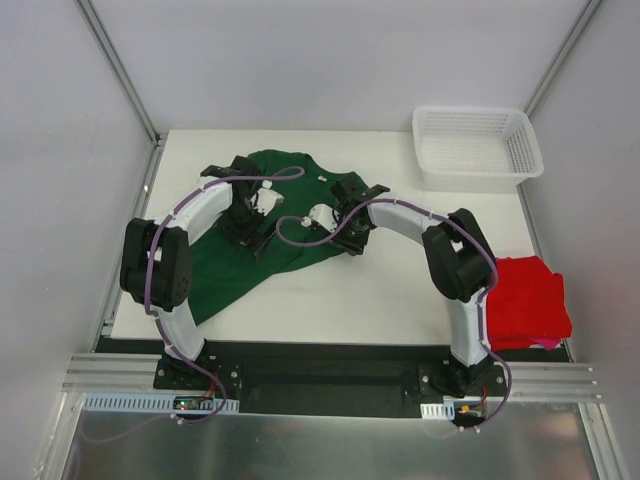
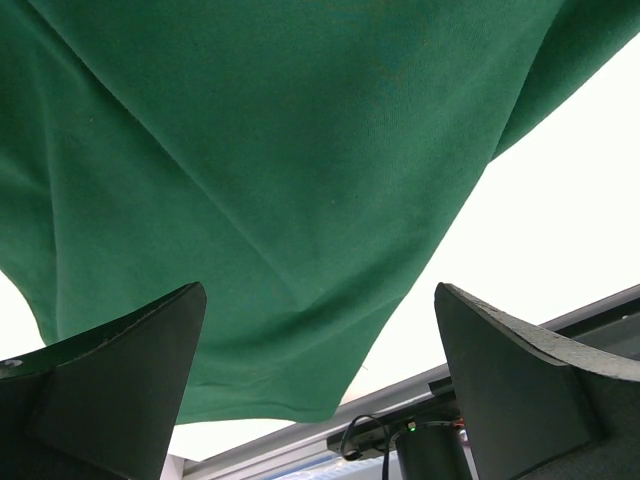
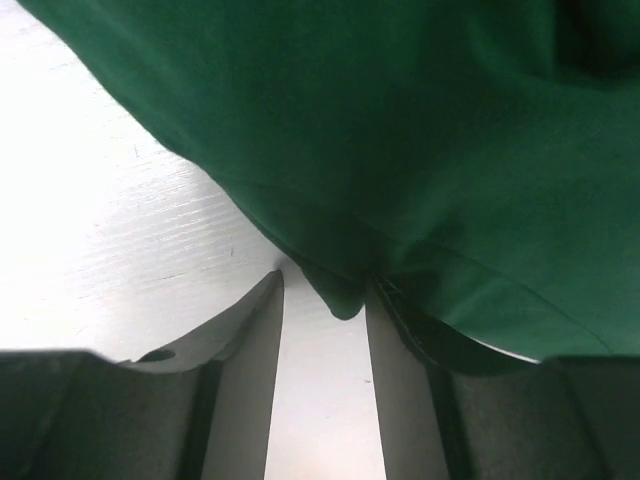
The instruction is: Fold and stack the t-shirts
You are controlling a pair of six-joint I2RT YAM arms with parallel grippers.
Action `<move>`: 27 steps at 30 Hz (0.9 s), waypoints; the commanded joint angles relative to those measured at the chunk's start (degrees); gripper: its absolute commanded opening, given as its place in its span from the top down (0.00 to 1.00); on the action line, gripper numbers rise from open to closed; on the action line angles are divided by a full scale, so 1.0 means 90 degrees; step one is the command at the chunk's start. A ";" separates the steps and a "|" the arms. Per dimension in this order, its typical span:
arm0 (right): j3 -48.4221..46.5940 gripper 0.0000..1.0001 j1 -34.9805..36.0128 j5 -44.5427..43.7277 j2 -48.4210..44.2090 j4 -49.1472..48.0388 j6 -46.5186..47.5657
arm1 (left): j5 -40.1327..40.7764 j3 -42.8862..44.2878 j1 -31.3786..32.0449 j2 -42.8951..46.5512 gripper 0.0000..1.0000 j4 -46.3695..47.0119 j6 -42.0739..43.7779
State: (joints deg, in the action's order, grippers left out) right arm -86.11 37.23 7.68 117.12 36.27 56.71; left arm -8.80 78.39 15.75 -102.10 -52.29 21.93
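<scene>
A dark green t-shirt lies spread and rumpled across the left and middle of the white table; it also fills the left wrist view and the right wrist view. My left gripper hovers over it with its jaws wide open and nothing between them. My right gripper is low at the shirt's near edge, part open. A small fold of the hem pokes between its fingertips and cloth lies beneath the right finger. A bright red t-shirt lies bunched at the right edge.
A white mesh basket stands at the back right corner. Metal frame posts and grey walls close in both sides. The arms' bases sit on a black rail along the near edge.
</scene>
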 commanded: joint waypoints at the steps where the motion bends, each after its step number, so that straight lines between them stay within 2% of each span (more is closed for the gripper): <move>1: -0.0120 0.60 0.0033 -0.0092 0.0131 0.0257 0.0222 | 0.0050 0.0040 0.0008 0.0056 0.01 -0.0078 0.0024; 4: -0.0188 0.82 0.0023 -0.0199 0.0151 0.0315 0.0252 | 0.0079 0.0040 0.0008 0.0027 0.01 -0.0078 0.0034; 5: -0.0218 0.99 0.0013 -0.0228 0.0083 0.0393 0.0271 | 0.0089 0.0021 0.0008 0.0027 0.01 -0.0078 0.0043; 11: -0.0676 0.99 -0.0133 -0.0093 -0.0620 0.1690 0.0437 | 0.0352 -0.0390 0.0008 -0.0217 0.01 0.0360 0.0112; 15: -0.1047 0.99 -0.0152 0.0152 -0.1039 0.3047 0.0681 | 0.0294 0.0126 -0.0002 -0.0812 0.01 0.0478 -0.0005; 21: -0.1867 0.99 -0.0260 0.0494 -0.1334 0.5223 0.1316 | 0.0177 0.0781 -0.0002 -0.1115 0.01 0.0478 -0.0064; 27: -0.1644 0.99 -0.0270 0.1128 -0.1129 0.6339 0.1590 | 0.0157 0.0968 -0.0002 -0.1175 0.01 0.0478 -0.0006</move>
State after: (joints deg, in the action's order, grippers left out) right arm -101.93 35.09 12.51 106.45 71.44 67.48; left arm -6.94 85.14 15.75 -112.71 -47.46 21.82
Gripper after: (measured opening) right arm 0.020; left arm 0.993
